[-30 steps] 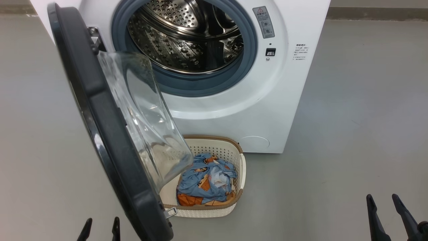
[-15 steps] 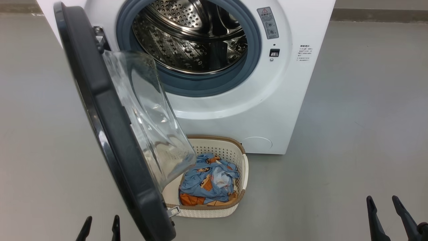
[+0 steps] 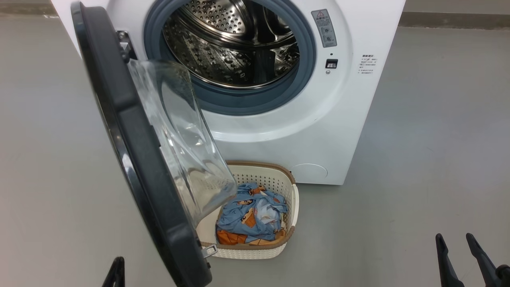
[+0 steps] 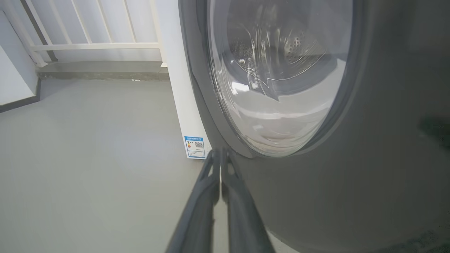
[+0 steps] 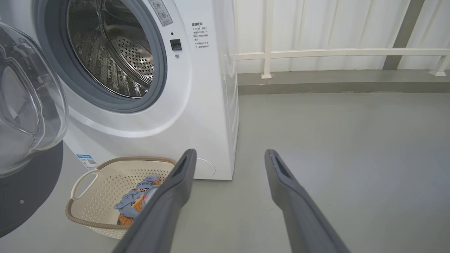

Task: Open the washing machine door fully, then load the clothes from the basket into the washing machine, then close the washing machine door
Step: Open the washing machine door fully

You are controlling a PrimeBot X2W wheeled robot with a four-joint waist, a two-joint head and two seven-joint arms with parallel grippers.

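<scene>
Washing machine door [image 3: 131, 131] stood swung out on its metal hinge [image 3: 124, 42], edge-on, running from 11 o'clock down to 7 o'clock in the head view. Matt dark grey inner face; clear bulging glass bowl [image 3: 179, 135] overhung the 9 o'clock side of the basket [image 3: 259, 164]. Basket was cream perforated plastic, a rounded rectangle with a brown woven-look rim, on the floor just before the washing machine [image 3: 318, 131] at 6 o'clock. The clothes [image 3: 247, 215] lay bunched inside it, light blue with orange prints and some cream-white. Machine white and boxy; perforated steel drum [image 3: 231, 44] gaped at 12 o'clock, ringed by a grey-blue rubber gasket [image 3: 239, 101]. Smooth grey floor [image 3: 418, 159] gave room from 1 to 5 o'clock. Left gripper [image 4: 220, 151] was clenched on nothing, tips close by the door's glossy outer face, contact not discernible, near a blue label sticker [image 4: 195, 147]. Right gripper [image 5: 228, 154] was released, fingers spread, at 5 o'clock, well apart from the basket. White railing [image 5: 337, 52] stood behind.
</scene>
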